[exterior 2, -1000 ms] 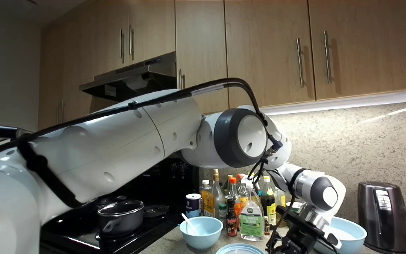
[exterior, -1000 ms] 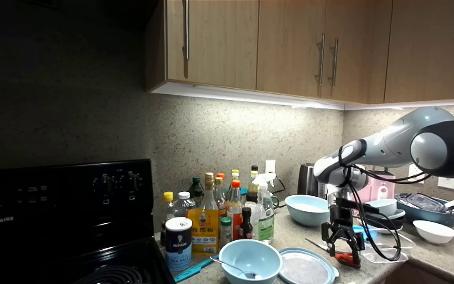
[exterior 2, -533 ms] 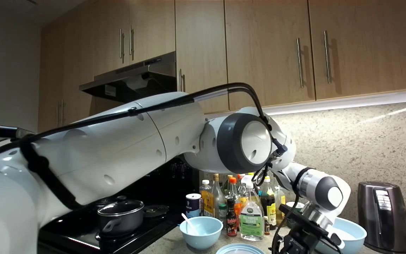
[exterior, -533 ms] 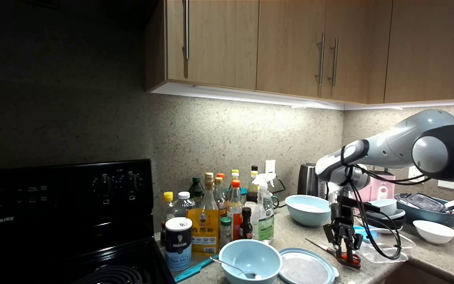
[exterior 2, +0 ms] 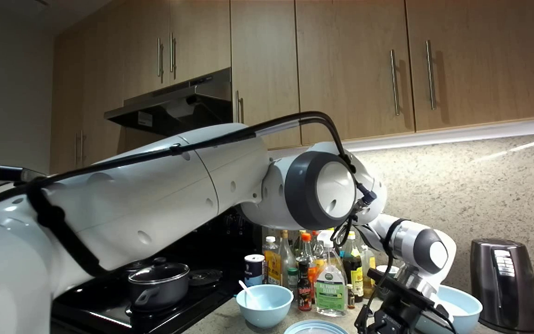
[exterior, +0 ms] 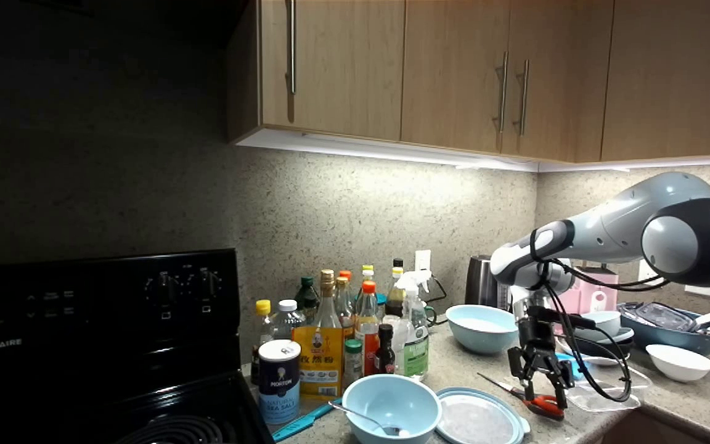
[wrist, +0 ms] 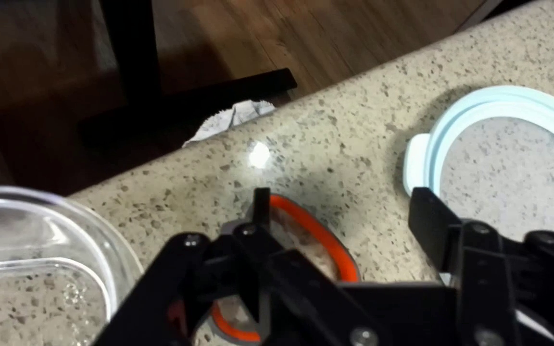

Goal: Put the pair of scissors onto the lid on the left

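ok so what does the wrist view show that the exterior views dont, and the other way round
Only the wrist view: brown plank floor, crumpled white cloth or paper. Only the exterior views: pale wooden cupboards, dark shiny kettle. Shared: the round lid with a pale blue rim and, in an exterior view, the orange-handled scissors and the open jaws.

Scissors [exterior: 542,404] on the counter [exterior: 555,430], apparently flat, between the lid [exterior: 478,419] and a container [wrist: 84,242]
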`<state>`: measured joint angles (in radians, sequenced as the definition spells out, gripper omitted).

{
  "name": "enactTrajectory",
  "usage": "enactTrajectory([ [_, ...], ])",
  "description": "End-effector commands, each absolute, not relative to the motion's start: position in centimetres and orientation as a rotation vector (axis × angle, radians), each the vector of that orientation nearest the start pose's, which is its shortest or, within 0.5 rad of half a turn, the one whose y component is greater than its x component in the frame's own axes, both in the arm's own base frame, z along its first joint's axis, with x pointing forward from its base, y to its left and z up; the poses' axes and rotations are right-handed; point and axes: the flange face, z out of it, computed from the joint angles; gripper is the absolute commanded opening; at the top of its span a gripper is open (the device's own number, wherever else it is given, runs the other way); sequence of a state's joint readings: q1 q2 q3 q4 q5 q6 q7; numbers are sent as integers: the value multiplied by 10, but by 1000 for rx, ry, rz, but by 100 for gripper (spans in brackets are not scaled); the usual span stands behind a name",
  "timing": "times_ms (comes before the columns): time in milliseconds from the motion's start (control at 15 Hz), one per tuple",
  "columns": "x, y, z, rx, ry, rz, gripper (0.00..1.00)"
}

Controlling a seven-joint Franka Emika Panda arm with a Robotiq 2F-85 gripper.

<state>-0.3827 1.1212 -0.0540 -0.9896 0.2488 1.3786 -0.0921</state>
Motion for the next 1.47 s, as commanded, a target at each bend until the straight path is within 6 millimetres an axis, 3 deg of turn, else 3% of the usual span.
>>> enactTrajectory([
  [0, 637, -247, 125, -2577, 374, 1035, 100],
  [400, 637, -236, 118, -2520, 389, 1054, 100],
  [800, 673, -242, 137, -2898, 446, 739, 100],
  [1000, 683, -241, 131, -2892, 433, 693, 100],
  [1267, 683, -240, 135, -2910, 437, 676, 100],
  [1400, 675, -249, 137, -2890, 502, 695, 100],
])
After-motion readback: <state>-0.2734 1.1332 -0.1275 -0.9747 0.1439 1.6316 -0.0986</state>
